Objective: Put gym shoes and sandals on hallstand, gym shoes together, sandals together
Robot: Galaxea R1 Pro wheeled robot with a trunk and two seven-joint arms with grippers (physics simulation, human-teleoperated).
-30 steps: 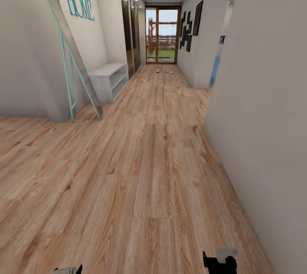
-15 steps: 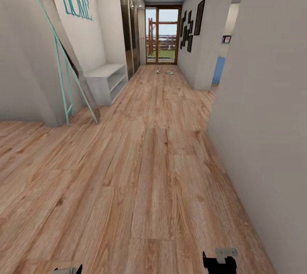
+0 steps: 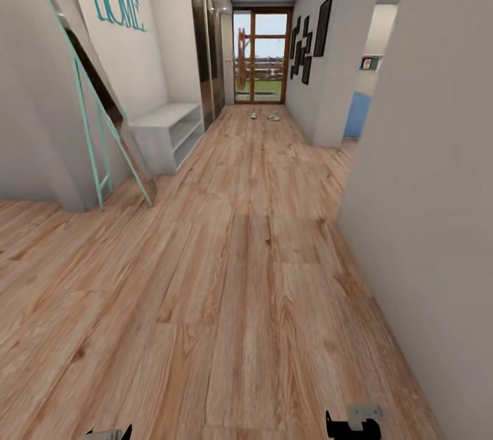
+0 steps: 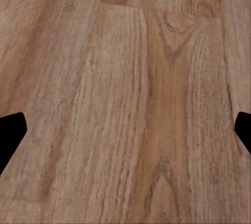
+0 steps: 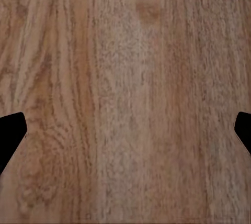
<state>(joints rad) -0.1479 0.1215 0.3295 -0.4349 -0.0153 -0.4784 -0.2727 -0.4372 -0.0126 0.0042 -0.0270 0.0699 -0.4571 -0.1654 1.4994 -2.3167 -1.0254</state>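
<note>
Over the last second the whole head view has shifted: the teal-framed leaning mirror (image 3: pixel 96 104) and the hallstand (image 3: pixel 168 128) sit further toward the left edge and slightly larger, and more of the blue side room shows at the right. That reads as the robot rolling forward down the corridor, not as anything in the scene moving. The approach is under way; nothing has been picked up yet.

The gym shoes (image 3: pixel 263 116) show as two tiny pale specks lying on the corridor floor (image 3: pixel 246 275) far ahead, just before the glass door (image 3: pixel 259 56) and well beyond the hallstand. They are too small to make out stripes or laces. The sandals cannot be made out.

The left gripper (image 4: pixel 125 130) and right gripper (image 5: pixel 125 130) both hang over bare planks, fingertips wide apart at the edges of their wrist views, holding nothing.
</note>
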